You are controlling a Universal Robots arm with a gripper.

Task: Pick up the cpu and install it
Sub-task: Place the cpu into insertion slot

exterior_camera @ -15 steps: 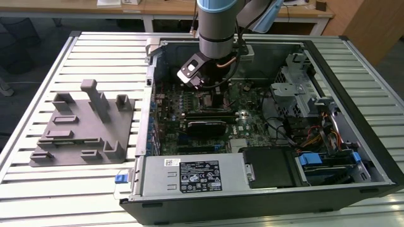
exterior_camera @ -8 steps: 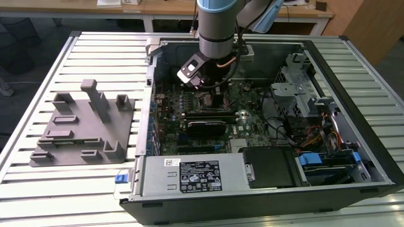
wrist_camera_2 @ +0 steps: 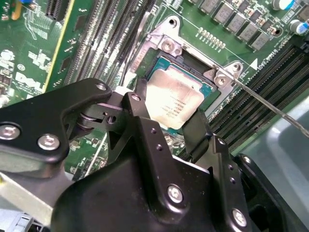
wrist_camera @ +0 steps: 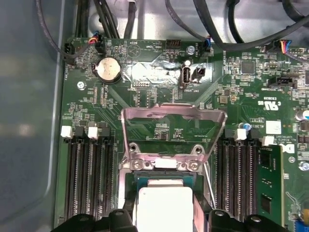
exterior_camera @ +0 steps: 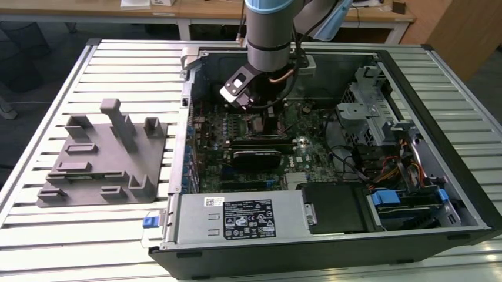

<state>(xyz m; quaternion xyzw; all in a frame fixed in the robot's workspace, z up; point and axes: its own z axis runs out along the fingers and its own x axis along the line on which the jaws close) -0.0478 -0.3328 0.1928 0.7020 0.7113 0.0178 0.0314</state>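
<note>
The cpu [wrist_camera_2: 175,99], a small square chip with a pale silver top, lies level at the open socket [wrist_camera_2: 166,46] on the green motherboard, and whether it rests in it or hangs just above I cannot tell. My gripper [wrist_camera_2: 169,115] stands over it with a black finger [wrist_camera_2: 139,104] against one side and the other finger [wrist_camera_2: 197,129] against the opposite side, shut on the chip. In the first wrist view the cpu [wrist_camera: 164,208] sits between the same fingertips [wrist_camera: 120,218]. In the exterior view my gripper [exterior_camera: 263,114] reaches down into the computer case [exterior_camera: 408,235].
The socket's metal load plate [wrist_camera: 174,118] stands swung up, and its thin lever [wrist_camera_2: 270,104] juts out sideways. Black memory slots [wrist_camera: 89,174] flank the socket. A grey moulded holder block [exterior_camera: 102,158] lies on the slatted table at the exterior view's left.
</note>
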